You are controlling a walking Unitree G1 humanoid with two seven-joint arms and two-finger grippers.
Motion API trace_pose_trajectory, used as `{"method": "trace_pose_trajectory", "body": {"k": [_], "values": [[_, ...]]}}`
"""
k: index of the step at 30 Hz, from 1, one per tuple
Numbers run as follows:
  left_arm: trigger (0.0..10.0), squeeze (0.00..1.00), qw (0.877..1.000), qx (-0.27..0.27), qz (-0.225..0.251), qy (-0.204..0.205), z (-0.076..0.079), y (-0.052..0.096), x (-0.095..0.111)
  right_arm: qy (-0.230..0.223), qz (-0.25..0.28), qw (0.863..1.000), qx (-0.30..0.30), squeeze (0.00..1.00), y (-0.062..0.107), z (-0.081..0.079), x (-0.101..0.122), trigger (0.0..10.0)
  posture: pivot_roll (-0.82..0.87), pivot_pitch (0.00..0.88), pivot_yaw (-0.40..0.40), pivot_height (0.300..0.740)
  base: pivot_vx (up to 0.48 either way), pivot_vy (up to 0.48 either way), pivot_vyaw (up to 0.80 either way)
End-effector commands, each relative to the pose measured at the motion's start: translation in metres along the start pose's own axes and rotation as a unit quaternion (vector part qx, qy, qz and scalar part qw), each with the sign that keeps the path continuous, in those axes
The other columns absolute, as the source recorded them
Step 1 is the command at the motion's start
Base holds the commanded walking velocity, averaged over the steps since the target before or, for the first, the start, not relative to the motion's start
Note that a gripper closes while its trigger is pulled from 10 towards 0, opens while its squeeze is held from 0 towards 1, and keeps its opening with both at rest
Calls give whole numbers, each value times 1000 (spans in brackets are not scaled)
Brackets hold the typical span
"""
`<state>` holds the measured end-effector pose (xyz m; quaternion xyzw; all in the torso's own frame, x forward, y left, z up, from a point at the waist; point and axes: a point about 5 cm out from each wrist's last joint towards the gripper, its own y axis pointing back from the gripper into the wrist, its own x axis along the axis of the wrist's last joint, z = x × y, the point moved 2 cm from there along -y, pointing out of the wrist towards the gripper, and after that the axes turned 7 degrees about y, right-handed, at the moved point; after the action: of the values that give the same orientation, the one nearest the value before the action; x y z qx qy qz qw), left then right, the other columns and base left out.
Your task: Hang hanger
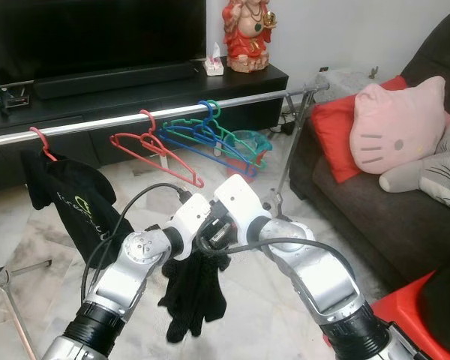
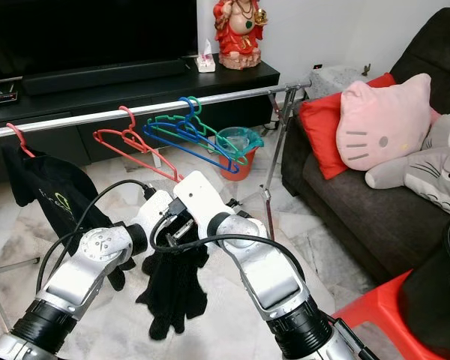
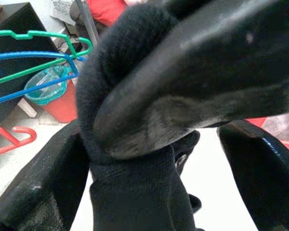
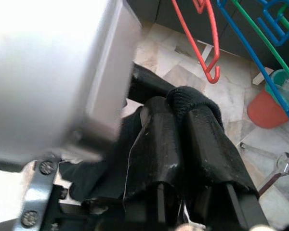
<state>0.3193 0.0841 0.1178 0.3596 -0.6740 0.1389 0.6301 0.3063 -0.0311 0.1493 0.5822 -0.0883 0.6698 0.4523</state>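
Note:
A limp black garment (image 1: pixel 194 294) hangs between my two wrists above the floor. In the right wrist view my right gripper (image 4: pixel 185 103) is shut on a fold of it. My left gripper (image 3: pixel 149 192) is open, one finger (image 3: pixel 36 192) on each side of the same cloth, right against the right gripper. Behind them a metal rail (image 1: pixel 232 100) carries a red hanger (image 1: pixel 157 154), a green hanger (image 1: pixel 226 139) and a blue hanger (image 1: pixel 208 144). Another red hanger at the rail's left end holds a black T-shirt (image 1: pixel 73 199).
A dark sofa (image 1: pixel 375 217) with a pink cat cushion (image 1: pixel 394 127) stands on the right. A red stool (image 1: pixel 405 311) is at the lower right. A red bucket with a teal basket (image 2: pixel 238 150) sits under the rail. The TV cabinet (image 1: pixel 135 90) runs behind it.

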Motion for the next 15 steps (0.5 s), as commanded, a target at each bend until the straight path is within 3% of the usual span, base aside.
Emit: {"method": "trace_pose_trajectory", "body": {"k": [1,2,9,15], "values": [[3059,0,1000,4,3,-10,-3,-2,3,14,31,999,-2,0,5,2,18,10000,-50,0,-32,740,0,0,0],[0,0,1000,5,4,-9,-4,-2,2,15,31,999,-1,0,5,1,19,10000,-51,0,-32,740,0,0,0],[0,0,999,-22,-11,-30,-2,0,-1,15,33,999,0,0,6,1,21,10000,-46,0,-31,740,0,0,0],[0,0,1000,-3,-3,-23,-6,-2,-2,11,35,999,-1,0,5,0,23,10000,-50,0,-28,740,0,0,0]]}}
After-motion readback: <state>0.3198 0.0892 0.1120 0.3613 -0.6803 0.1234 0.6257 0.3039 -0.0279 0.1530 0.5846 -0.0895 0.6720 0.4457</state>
